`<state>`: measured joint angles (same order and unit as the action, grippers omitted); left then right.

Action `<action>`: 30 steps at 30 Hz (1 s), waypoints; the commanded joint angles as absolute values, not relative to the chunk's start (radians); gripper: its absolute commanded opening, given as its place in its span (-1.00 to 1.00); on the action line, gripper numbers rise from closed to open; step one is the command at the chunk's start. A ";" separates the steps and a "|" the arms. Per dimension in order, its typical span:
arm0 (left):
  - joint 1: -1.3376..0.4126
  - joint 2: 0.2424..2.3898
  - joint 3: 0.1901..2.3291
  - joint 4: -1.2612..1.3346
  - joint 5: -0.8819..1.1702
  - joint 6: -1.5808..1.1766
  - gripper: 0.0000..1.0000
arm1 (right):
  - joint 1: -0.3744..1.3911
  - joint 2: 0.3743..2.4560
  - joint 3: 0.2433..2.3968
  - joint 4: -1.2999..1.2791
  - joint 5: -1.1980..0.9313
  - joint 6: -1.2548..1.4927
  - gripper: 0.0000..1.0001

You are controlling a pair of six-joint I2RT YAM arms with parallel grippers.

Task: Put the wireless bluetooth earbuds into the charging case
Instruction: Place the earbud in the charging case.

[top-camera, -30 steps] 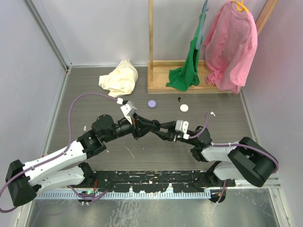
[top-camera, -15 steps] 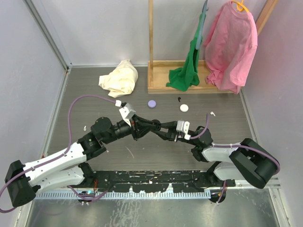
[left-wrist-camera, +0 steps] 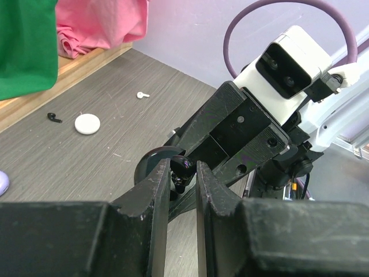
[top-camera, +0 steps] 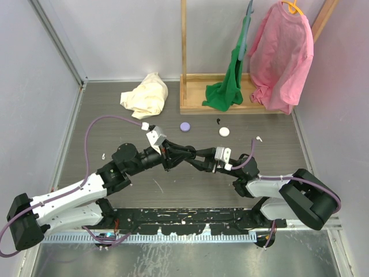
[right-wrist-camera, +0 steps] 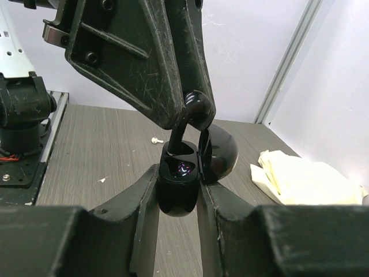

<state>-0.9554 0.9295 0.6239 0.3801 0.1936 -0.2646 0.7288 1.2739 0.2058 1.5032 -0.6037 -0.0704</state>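
My right gripper [right-wrist-camera: 179,173] is shut on the black charging case [right-wrist-camera: 177,193], whose lid [right-wrist-camera: 220,151] stands open. My left gripper [left-wrist-camera: 183,168] is shut on a black earbud [right-wrist-camera: 195,107]. The earbud's stem reaches down into the left slot of the case, and the slot beside it shows empty. In the top view the two grippers meet tip to tip above the table's middle [top-camera: 190,156]. A second black earbud [top-camera: 218,122] lies on the table further back, also in the left wrist view as a black earbud [left-wrist-camera: 54,118].
A white round case [top-camera: 223,131], a purple disc [top-camera: 184,126] and a white earbud [top-camera: 259,138] lie behind the grippers. A cream cloth [top-camera: 146,96] sits at the back left. A wooden rack [top-camera: 196,107] with green and pink garments stands at the back.
The left arm has shifted very slightly. Both grippers stay shut and pressed together at the same spot.
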 commanded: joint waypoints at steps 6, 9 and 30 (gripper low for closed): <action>-0.967 0.938 0.614 0.439 0.156 -0.219 -0.57 | 0.726 1.232 0.224 1.640 -0.593 -0.081 -0.98; -0.966 0.933 0.610 0.423 0.143 -0.208 -0.57 | 0.726 1.226 0.221 1.641 -0.589 -0.085 -0.98; -0.974 0.908 0.605 0.395 0.132 -0.207 -0.32 | 0.725 1.231 0.214 1.641 -0.577 -0.092 -0.98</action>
<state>-0.9684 0.9321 0.6029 0.3843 0.1520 -0.2195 0.7261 1.2560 0.2054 1.5024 -0.5884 -0.0738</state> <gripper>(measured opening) 0.298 0.336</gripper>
